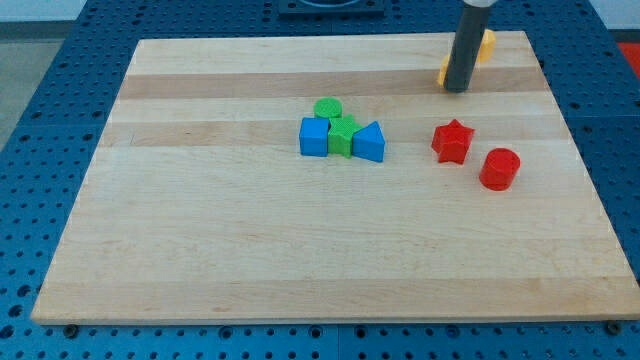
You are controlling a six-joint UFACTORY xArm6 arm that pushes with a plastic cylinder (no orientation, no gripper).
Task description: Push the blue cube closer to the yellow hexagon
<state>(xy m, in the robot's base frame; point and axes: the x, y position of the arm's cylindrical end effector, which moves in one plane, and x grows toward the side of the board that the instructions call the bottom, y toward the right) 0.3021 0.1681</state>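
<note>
The blue cube point(314, 137) sits near the board's middle, touching a green star-like block point(343, 134) on its right. A blue triangular block point(369, 143) touches the green block's right side, and a green cylinder point(327, 108) stands just above them. My tip point(456, 89) rests at the view's top right, far to the right and above the blue cube. Two yellow blocks show there, mostly hidden by the rod: one point(442, 72) at the rod's left and one point(487, 44) at its right near the top edge. Their shapes cannot be made out.
A red star point(452, 141) and a red cylinder point(499, 169) lie at the right, below my tip. The wooden board point(200, 240) lies on a blue perforated table point(30, 200).
</note>
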